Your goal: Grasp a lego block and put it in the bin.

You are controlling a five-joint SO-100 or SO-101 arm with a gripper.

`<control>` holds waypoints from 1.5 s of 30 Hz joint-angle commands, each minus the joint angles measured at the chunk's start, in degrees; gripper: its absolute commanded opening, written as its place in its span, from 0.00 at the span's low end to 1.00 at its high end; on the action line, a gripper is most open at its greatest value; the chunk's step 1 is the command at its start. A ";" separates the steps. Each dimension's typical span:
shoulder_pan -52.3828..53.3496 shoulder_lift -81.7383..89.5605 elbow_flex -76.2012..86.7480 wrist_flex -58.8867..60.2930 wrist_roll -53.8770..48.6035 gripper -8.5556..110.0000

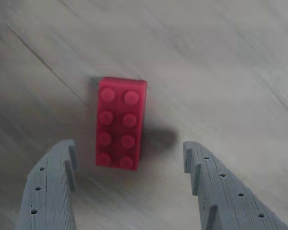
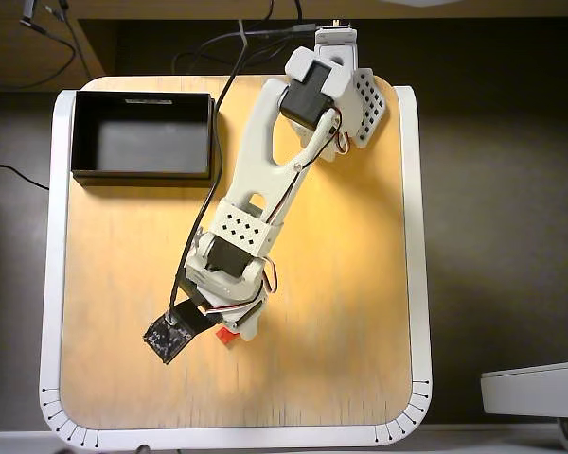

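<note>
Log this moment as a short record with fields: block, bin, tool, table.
block: red lego block, studs up, lying flat on the table, ungrasped
bin: black bin, open-top, nothing seen inside, at the table's upper left corner in the overhead view
tool: tool open, fingers on either side of the block's near end, not touching
table: wooden table
</note>
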 commanded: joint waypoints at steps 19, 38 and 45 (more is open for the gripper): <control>0.18 -1.67 -7.56 -5.45 -0.97 0.18; 3.69 2.02 -7.47 -0.97 1.32 0.07; 7.47 16.44 -7.47 10.99 2.20 0.08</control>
